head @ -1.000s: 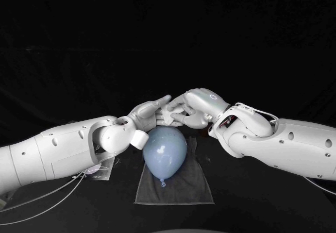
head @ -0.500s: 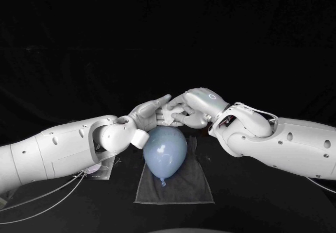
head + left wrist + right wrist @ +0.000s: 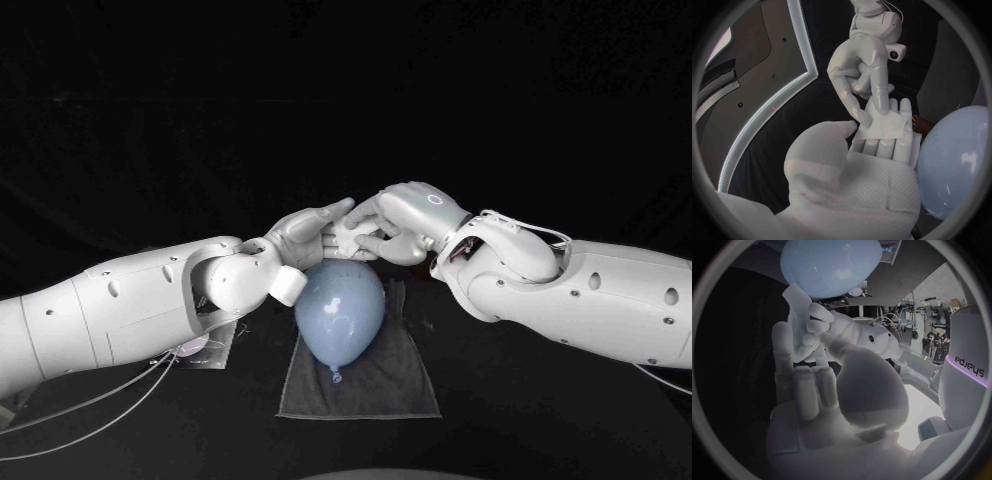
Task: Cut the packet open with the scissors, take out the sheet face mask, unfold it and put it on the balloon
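The folded white sheet face mask (image 3: 348,241) is up in the air between the 2 hands, above the far, rounded end of the pale blue balloon (image 3: 340,308). In the left wrist view the mask (image 3: 883,125) lies across the outstretched fingers of the left hand (image 3: 870,182). The thumb stands raised just beside the mask's corner, and I cannot tell whether it presses on the sheet. The right hand (image 3: 862,60) comes down from above with its fingers curled, and its fingertips (image 3: 862,116) nip the mask's edge.

In the head view the left hand (image 3: 307,236) and right hand (image 3: 405,217) meet finger to finger, with the balloon just under them. The balloon lies lengthwise on a grey rectangular cloth (image 3: 378,388), its knotted neck pointing toward the robot. The cloth is spread flat on the black counter (image 3: 555,425).

A flat pale packet (image 3: 203,352) lies on the counter beside the cloth's left edge, partly beneath the left arm. The 2 forearms slant in close on either side of the balloon. Bare counter stretches beyond the hands.
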Controlling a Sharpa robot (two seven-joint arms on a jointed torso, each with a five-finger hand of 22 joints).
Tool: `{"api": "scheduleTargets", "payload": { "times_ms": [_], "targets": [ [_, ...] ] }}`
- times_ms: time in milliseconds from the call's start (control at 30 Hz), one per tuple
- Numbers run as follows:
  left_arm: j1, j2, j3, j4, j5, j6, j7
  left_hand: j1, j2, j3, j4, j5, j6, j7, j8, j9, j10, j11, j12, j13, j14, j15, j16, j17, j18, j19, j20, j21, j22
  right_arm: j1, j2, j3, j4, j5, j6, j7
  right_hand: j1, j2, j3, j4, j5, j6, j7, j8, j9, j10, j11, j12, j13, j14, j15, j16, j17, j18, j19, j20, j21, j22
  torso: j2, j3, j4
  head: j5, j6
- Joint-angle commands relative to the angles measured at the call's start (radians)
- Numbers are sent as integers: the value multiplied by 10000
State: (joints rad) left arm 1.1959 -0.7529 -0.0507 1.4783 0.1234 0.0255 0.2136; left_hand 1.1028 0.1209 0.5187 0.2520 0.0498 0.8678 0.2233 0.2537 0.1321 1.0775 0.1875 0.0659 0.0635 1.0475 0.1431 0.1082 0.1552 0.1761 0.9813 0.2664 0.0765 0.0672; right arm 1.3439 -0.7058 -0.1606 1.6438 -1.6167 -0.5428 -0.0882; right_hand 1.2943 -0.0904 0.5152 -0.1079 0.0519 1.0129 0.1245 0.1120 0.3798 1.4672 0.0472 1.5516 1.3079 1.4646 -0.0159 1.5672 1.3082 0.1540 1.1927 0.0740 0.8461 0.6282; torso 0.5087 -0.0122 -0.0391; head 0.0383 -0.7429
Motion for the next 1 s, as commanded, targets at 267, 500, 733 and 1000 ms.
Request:
{"api": "scheduleTargets", "payload": {
  "times_ms": [267,500,733,1000],
  "targets": [
    [13,25,19,30,50,277,79,168,50,113,-13,-8,46,186,-46,-1,42,-49,-19,6,59,-5,-63,4,100,53,18,-52,-15,-2,-42,-5,11,-419,115,-247,189,199,5,-122,-23,801,-38,386,114,1004,-69,130,2571,1062,-69,36,2626,187,-32,-46,121,151,4,6,-5,-4,-34],
    [13,23,19,19,50,278,68,179,59,126,-13,-8,51,187,-45,0,46,-50,-19,6,58,-6,-65,3,100,53,18,-52,-15,-5,-60,-5,29,-455,-204,-199,218,375,-30,-117,-29,1131,-160,634,236,1017,-174,155,2594,1062,-154,36,2626,187,-23,-100,168,241,-1,5,3,-9,-31],
    [13,13,19,-6,45,252,56,196,69,145,-15,-9,61,187,-43,2,54,-52,-17,7,59,-8,-68,3,101,54,18,-52,-15,-12,-89,-6,86,-452,-480,-63,242,425,-45,-156,-31,1257,-238,853,379,1031,-245,181,2619,1062,-215,36,2626,179,0,-150,213,324,0,1,1,-15,-36],
    [13,5,19,-37,41,199,49,211,74,160,-19,-9,68,187,-42,3,59,-53,-17,7,61,-8,-69,2,101,54,18,-52,-15,-21,-180,-6,218,-400,-606,91,257,446,1,-181,-32,1277,-266,932,431,1036,-272,192,2628,1062,-238,36,2626,172,17,-174,246,375,1,2,3,-12,-38]
  ]
}}
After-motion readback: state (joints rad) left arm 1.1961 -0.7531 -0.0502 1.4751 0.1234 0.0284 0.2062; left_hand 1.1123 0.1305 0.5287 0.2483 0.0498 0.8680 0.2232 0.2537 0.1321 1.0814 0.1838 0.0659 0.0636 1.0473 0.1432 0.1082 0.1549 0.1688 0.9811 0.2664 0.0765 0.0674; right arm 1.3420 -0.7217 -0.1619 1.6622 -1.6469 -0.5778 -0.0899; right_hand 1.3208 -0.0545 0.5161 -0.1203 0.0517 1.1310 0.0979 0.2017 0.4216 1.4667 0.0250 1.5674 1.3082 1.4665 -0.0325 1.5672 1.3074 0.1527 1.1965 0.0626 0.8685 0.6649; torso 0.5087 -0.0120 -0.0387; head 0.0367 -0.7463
